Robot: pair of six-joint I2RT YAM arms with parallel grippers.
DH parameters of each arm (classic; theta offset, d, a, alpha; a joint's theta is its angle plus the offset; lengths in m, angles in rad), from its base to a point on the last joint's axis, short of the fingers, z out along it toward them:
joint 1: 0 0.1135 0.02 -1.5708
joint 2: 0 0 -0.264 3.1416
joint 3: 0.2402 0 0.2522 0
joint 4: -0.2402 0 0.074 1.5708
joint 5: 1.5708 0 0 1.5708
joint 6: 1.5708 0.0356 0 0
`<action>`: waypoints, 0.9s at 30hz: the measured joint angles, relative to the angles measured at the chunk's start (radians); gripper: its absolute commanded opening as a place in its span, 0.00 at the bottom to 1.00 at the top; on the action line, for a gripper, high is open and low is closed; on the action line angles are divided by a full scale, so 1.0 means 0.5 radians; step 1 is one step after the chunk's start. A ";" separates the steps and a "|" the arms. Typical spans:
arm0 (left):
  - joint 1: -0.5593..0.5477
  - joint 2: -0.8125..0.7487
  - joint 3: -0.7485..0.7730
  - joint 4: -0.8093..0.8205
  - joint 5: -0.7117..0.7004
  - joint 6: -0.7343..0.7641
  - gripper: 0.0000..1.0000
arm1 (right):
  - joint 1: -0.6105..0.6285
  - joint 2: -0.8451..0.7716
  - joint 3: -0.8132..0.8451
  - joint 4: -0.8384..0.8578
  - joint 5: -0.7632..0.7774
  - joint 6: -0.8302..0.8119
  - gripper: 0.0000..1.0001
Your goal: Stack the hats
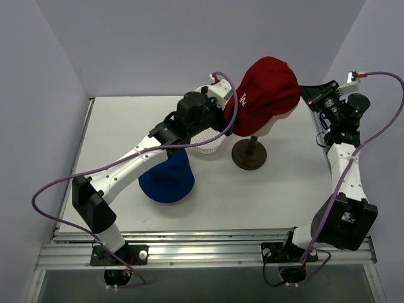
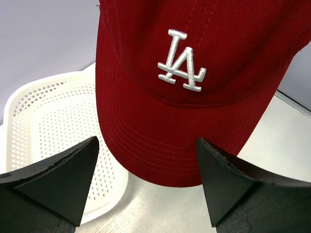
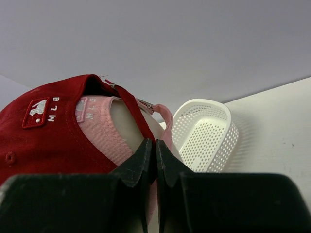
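The dark red cap [image 1: 268,88] with a white "LA" logo sits on the cream mannequin head [image 1: 260,130], over the pale pink cap [image 3: 104,131], whose back shows under it. The royal-blue bucket hat [image 1: 169,180] lies on the table beneath my left arm. My left gripper [image 1: 228,104] is open and empty; in the left wrist view [image 2: 147,143] its jaws stand either side of the red cap's brim [image 2: 160,145], apart from it. My right gripper [image 1: 309,93] is shut [image 3: 156,145] right at the caps' back straps; I cannot tell whether any fabric is pinched.
A white perforated basket [image 1: 208,146] stands on the table just left of the mannequin's brown stand [image 1: 249,154], close under my left gripper. It also shows in the left wrist view [image 2: 48,116] and the right wrist view [image 3: 204,131]. Walls enclose the table.
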State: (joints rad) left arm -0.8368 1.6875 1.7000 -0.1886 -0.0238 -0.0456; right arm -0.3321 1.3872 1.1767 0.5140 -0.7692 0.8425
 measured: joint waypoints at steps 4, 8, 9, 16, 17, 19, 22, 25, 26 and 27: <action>0.000 0.000 -0.014 0.026 0.004 -0.003 0.90 | 0.000 -0.009 -0.017 -0.002 0.029 -0.021 0.00; 0.000 0.000 -0.022 0.043 0.006 -0.007 0.90 | 0.000 -0.013 -0.018 -0.018 0.054 -0.052 0.00; 0.000 0.000 -0.029 0.053 0.006 -0.009 0.90 | 0.000 -0.016 -0.018 -0.026 0.060 -0.060 0.00; -0.002 -0.001 -0.043 0.073 0.011 -0.034 0.90 | 0.000 -0.029 0.016 -0.105 0.081 -0.085 0.07; -0.004 -0.002 -0.043 0.071 0.011 -0.034 0.90 | 0.000 -0.029 0.035 -0.137 0.082 -0.091 0.13; -0.008 -0.005 -0.042 0.060 0.010 -0.034 0.90 | 0.000 -0.027 0.097 -0.234 0.098 -0.110 0.21; -0.021 -0.007 -0.033 0.022 0.010 -0.032 0.91 | 0.000 -0.028 0.171 -0.343 0.122 -0.126 0.27; -0.027 -0.007 -0.015 -0.011 0.011 -0.024 0.91 | 0.000 -0.040 0.204 -0.429 0.163 -0.145 0.29; -0.029 -0.007 -0.011 -0.021 0.011 -0.024 0.91 | 0.000 -0.047 0.212 -0.465 0.178 -0.162 0.30; -0.030 -0.007 -0.009 -0.027 0.011 -0.022 0.91 | 0.000 -0.056 0.216 -0.500 0.188 -0.173 0.30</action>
State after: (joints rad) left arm -0.8516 1.6840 1.6955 -0.2020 -0.0181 -0.0566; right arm -0.3321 1.3594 1.2846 0.2638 -0.6750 0.7559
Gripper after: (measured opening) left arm 0.907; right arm 0.290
